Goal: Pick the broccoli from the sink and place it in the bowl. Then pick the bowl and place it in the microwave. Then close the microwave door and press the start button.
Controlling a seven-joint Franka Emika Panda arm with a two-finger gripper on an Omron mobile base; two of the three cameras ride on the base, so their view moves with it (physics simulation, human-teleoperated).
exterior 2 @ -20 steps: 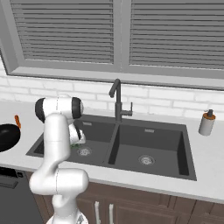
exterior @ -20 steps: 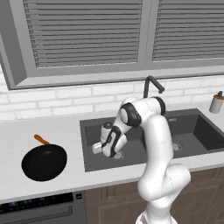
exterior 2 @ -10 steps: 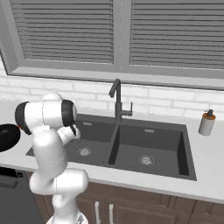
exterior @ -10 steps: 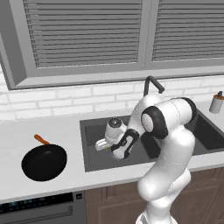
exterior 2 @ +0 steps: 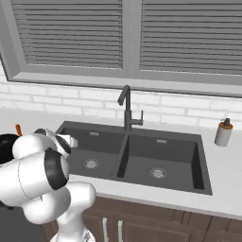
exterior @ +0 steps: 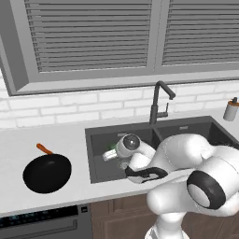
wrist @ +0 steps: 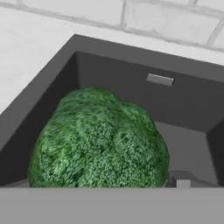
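Rising out of the left basin of the sink (exterior: pixel 95 154), the arm is on the first step, picking the broccoli (wrist: pixel 98 140). The gripper (exterior: pixel 113 155) seems spread wide and holds the broccoli. Next it should, I think, keep lifting the broccoli and carry it to the bowl. The broccoli is bright green, bumpy, held in the gripper off the basin floor.
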